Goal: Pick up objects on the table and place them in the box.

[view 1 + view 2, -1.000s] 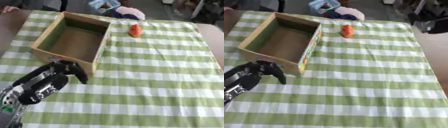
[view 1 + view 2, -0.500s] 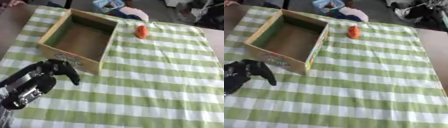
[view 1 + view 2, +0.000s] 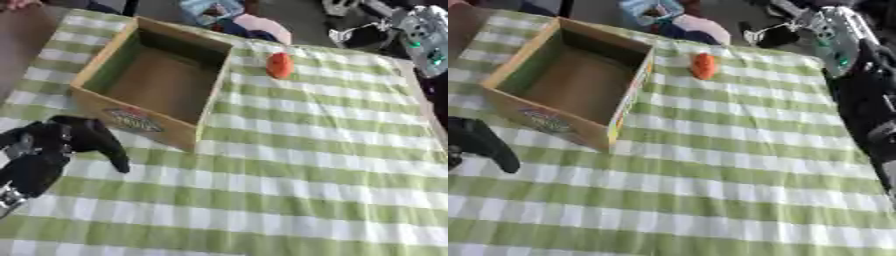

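On the green-and-white checked tablecloth point(image 3: 289, 165) sits an open cardboard box point(image 3: 156, 85), its top flaps gone and its brown floor bare, with a printed label on the near side wall. Beyond the box's far right corner, well apart from it, an orange object point(image 3: 279, 65) lies on the cloth near the table's far edge; its exact shape is too blurred to name. Behind it, past the cloth, are a pale pink rounded thing point(image 3: 267, 27) and a light blue item point(image 3: 210, 10).

At the lower left, the robot's left hand point(image 3: 74, 140) hovers just beside the box's near left corner, black, with its fingers loosely spread and one finger point(image 3: 114, 155) pointing down toward the cloth; it holds nothing. At the upper right, the right hand point(image 3: 776, 35) comes in above the table's far edge, dark fingers hanging from a silver and green forearm point(image 3: 833, 35); whether those fingers are curled or straight cannot be made out.
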`<state>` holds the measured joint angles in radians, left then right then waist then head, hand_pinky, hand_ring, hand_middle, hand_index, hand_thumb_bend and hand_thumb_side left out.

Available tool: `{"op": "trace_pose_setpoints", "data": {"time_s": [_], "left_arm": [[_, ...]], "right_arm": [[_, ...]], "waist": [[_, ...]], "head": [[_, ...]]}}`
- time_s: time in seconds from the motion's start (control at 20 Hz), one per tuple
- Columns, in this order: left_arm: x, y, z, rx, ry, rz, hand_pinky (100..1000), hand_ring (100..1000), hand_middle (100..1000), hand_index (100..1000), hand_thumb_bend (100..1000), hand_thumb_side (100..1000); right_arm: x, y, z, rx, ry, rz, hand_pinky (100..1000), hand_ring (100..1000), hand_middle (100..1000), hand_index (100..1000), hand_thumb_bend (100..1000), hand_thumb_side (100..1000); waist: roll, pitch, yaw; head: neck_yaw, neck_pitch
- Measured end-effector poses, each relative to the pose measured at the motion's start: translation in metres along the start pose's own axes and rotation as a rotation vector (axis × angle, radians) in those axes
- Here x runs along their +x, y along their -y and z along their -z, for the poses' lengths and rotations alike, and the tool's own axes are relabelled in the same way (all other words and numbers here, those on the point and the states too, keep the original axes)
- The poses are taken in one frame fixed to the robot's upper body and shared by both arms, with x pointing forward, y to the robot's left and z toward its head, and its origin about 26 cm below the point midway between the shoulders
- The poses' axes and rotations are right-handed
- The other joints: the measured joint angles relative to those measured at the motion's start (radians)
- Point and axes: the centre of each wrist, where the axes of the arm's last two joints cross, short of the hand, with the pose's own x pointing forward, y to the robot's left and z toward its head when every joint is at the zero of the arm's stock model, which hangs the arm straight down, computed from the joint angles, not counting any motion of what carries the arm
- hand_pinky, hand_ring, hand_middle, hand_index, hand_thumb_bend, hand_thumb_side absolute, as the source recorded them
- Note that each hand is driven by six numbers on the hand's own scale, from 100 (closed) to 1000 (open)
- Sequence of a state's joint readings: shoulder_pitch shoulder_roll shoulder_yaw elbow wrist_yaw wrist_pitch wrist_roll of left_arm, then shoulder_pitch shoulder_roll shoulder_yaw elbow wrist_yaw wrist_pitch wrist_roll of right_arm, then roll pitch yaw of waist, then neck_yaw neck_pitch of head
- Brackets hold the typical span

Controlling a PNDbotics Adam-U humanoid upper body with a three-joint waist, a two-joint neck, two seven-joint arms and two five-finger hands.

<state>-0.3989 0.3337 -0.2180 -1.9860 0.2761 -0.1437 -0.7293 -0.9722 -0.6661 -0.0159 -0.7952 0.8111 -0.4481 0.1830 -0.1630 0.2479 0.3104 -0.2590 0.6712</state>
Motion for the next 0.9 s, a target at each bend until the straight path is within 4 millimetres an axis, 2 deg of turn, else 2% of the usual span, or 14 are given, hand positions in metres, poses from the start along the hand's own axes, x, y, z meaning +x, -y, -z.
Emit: {"op": "trace_pose_setpoints", "data": {"time_s": [0.3, 0.6, 0.9], "left_arm": [[0.0, 0.0, 0.002, -0.011, 0.009, -0.008, 643, 619, 615, 767, 100, 870], [0.0, 0.0, 0.003, -0.021, 0.011, -0.007, 643, 619, 615, 767, 100, 879], [0.0, 0.001, 0.006, -0.033, 0.025, -0.005, 643, 619, 615, 767, 101, 880]], "right_arm": [[-0.012, -0.026, -0.004, 0.015, -0.106, 0.031, 762, 804, 850, 906, 100, 600], [-0.009, -0.045, -0.001, 0.033, -0.134, 0.039, 758, 794, 839, 898, 100, 646], [-0.005, -0.054, 0.002, 0.03, -0.14, 0.049, 756, 787, 830, 889, 100, 722]], "waist": [[0.0, 0.005, 0.018], [0.0, 0.012, 0.033], [0.002, 0.021, 0.047]], "head": [[-0.026, -0.003], [-0.039, -0.004], [-0.046, -0.01]]}}
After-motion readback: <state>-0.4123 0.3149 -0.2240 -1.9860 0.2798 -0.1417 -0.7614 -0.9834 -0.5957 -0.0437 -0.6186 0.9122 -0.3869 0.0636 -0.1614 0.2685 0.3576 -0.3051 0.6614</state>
